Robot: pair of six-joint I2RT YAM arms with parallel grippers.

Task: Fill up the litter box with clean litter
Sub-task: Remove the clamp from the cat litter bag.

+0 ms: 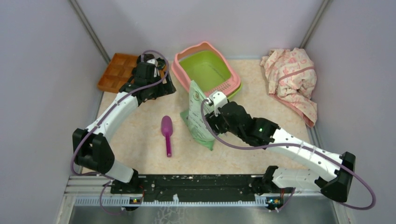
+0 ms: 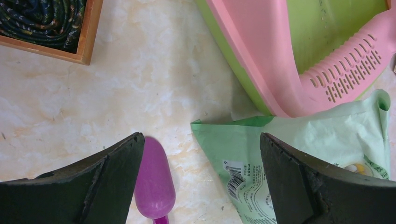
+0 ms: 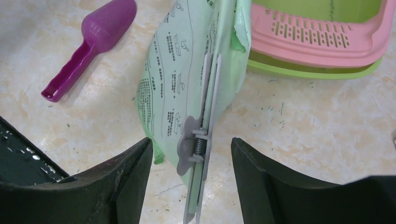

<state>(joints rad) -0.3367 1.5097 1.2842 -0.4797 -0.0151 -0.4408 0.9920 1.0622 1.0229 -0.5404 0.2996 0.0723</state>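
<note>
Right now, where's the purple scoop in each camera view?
Top view: scoop mid-table, left of the green bag.
Left wrist: scoop at the bottom edge, left of centre.
Right wrist: scoop in the top left corner.
Shared landmark: the green bag, just right of the scoop in all three.

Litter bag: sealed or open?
Sealed: a grey spring clip clamps along the folded edge of the pale green bag.

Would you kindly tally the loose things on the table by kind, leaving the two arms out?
litter box: 1
wooden tray: 1
purple scoop: 1
green bag: 1
grey clip on the bag: 1
patterned cloth: 1
Total: 6
</note>
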